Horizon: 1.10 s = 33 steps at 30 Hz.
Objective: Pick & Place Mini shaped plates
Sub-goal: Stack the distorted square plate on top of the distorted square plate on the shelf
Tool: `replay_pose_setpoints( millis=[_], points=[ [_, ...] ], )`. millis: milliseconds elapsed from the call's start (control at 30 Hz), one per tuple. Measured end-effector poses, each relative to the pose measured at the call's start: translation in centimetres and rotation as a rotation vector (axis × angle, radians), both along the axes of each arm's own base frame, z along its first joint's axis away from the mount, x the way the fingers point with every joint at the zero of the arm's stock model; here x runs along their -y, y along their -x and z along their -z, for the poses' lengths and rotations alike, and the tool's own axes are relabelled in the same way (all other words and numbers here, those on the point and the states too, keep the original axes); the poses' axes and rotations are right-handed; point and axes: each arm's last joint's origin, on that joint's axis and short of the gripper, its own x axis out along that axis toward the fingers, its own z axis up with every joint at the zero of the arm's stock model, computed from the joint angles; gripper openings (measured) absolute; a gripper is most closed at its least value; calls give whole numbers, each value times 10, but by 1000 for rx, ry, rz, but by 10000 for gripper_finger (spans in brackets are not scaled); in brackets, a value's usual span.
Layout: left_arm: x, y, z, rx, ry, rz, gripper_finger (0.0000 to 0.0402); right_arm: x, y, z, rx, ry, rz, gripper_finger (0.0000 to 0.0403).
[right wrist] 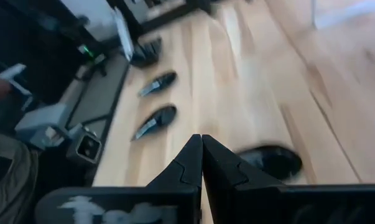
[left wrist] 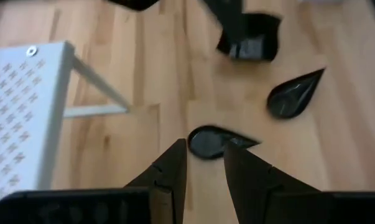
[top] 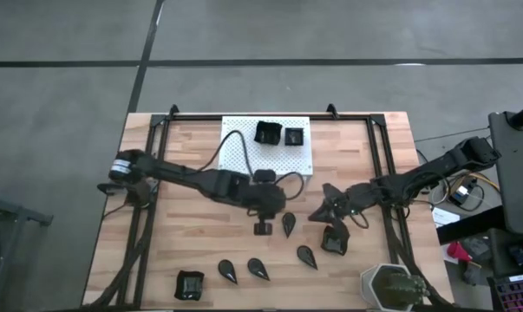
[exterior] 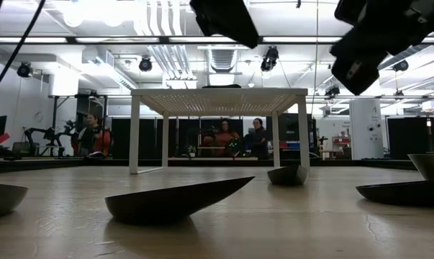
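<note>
Wooden tabletop [top: 200, 251] with a black frame, grey floor around it; the low view shows a lab room behind with seated people [exterior: 94, 137].

Count, high view: two black raised-rim square plates on the white perforated stand [top: 244, 147] at the far middle of the table, one at [top: 267, 133], one at [top: 294, 135]. Four teardrop plates on the wood: [top: 289, 224], [top: 307, 256], [top: 258, 268], [top: 228, 272]. One square plate [top: 189, 285] near the front edge, left of centre. One more dark square plate [top: 335, 240] under the right arm. Grey-green hexagonal pot [top: 389, 288] at the front right corner.

Left gripper [left wrist: 204, 163]: over mid-table, fingers spread with a gap, empty, the nearest teardrop just beyond the tips. Right gripper [right wrist: 201, 152]: fingers pressed together, holding nothing, above the table's right half.

Open room: bare wood along the left side and between stand and teardrops.
</note>
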Motion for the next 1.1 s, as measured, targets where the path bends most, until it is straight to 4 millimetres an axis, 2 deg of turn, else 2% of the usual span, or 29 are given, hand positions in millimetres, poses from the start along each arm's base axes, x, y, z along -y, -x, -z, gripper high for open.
replay_pose_setpoints(
  millis=[200,433,633,800,900,1100],
  points=[
    [13,17,13,170,55,28,101,-1,2,-8,-212,-8,21,8],
    [10,52,21,391,143,20,99,-4,0,-25,-248,-60,-9,9],
    [7,84,28,560,195,79,99,1,12,-25,-487,-44,60,33],
    [9,105,38,624,209,129,99,1,18,-20,-574,-51,62,74],
    [9,112,41,636,217,139,99,1,23,-8,-671,-37,52,93],
    [9,117,48,651,223,142,99,0,24,15,-819,-29,3,98]
  ],
)
